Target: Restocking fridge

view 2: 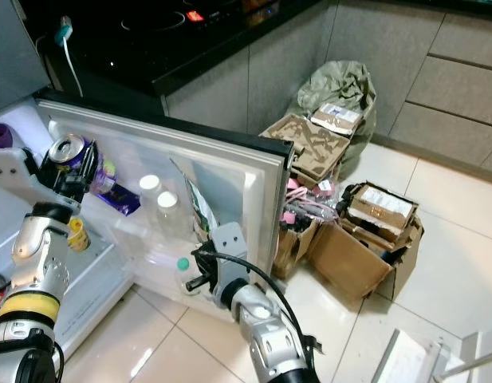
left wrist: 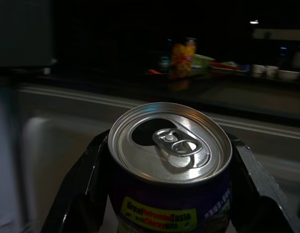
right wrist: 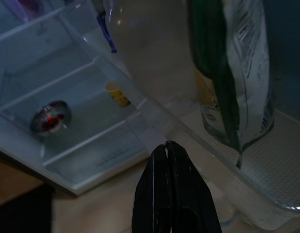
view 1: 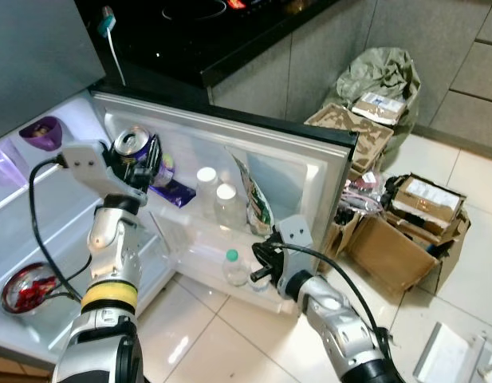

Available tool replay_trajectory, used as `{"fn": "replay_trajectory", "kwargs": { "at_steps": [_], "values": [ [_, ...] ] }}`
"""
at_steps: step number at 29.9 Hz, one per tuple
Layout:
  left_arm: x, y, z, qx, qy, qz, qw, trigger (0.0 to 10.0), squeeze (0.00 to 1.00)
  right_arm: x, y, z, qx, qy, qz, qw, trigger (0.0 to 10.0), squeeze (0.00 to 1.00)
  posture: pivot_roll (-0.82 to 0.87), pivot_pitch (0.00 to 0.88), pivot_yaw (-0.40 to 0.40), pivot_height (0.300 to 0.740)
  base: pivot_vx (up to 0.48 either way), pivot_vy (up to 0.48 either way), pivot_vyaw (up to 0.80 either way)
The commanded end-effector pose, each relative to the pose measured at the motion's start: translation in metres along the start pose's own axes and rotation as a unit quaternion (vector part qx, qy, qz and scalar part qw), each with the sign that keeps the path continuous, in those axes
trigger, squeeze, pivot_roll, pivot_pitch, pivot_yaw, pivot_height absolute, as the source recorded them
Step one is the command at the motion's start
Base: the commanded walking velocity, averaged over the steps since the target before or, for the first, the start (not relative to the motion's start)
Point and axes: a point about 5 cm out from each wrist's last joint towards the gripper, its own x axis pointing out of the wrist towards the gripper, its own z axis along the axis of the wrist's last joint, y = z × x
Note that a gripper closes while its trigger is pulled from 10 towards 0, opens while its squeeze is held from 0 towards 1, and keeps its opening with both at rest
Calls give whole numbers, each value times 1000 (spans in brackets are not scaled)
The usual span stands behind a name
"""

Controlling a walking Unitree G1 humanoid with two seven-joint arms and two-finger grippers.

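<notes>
Overhead, the left tool (view 1: pixel 140 162) grips a can (view 1: pixel 132 144) for the door shelf (view 1: pixel 199 226); the right tool (view 1: pixel 260 260), closed and empty, waits beside it.

A purple drink can with a shiny brushed-metal lid (left wrist: pixel 169 145) sits between matt black plastic fingers (left wrist: pixel 74 194). Beside the can, the white fridge door (view 1: pixel 309 171) has smooth, glossy clear-plastic shelves (right wrist: pixel 222 170) holding a crinkled glossy foil pouch (view 1: pixel 257 199). Beyond the door lie rough brown cardboard boxes (view 1: pixel 397 247) on glossy white floor tiles (view 1: pixel 206 343).
</notes>
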Motion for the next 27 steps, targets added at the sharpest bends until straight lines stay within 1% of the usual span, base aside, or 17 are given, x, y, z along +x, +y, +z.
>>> {"fn": "replay_trajectory", "kwargs": {
  "at_steps": [1,3,4,7,12,17,21,27],
  "values": [
    [-1,3,-6,8,29,-8,1000,10000,0,-5,-1,-6,18,9,-8,1000,10000,0,-101,224,73,740,0,0,0],
    [4,2,-8,14,43,-11,999,10000,0,-7,0,-7,17,10,-10,1000,10000,0,-107,230,79,740,0,0,0],
    [4,2,-8,14,43,-11,999,10000,0,-7,0,-7,17,10,-10,1000,10000,0,-107,230,79,740,0,0,0],
    [6,5,-9,21,54,0,998,10000,0,-8,3,-7,23,6,-13,1000,10000,0,-110,235,85,740,0,0,0],
    [12,11,-10,53,81,35,995,10000,0,-8,7,0,31,-4,-23,999,10000,0,-112,253,87,740,0,0,0],
    [17,12,-10,69,92,42,992,10000,0,-11,9,5,37,-15,-25,999,10000,0,-122,265,85,740,0,0,0],
    [17,11,-13,61,101,46,992,10000,0,-13,9,7,39,-18,-29,999,10000,0,-123,268,85,740,0,0,0],
    [20,0,-20,39,105,37,993,10000,0,-16,7,13,38,-29,-44,998,10000,0,-133,276,85,740,0,0,0]
  ]
}}
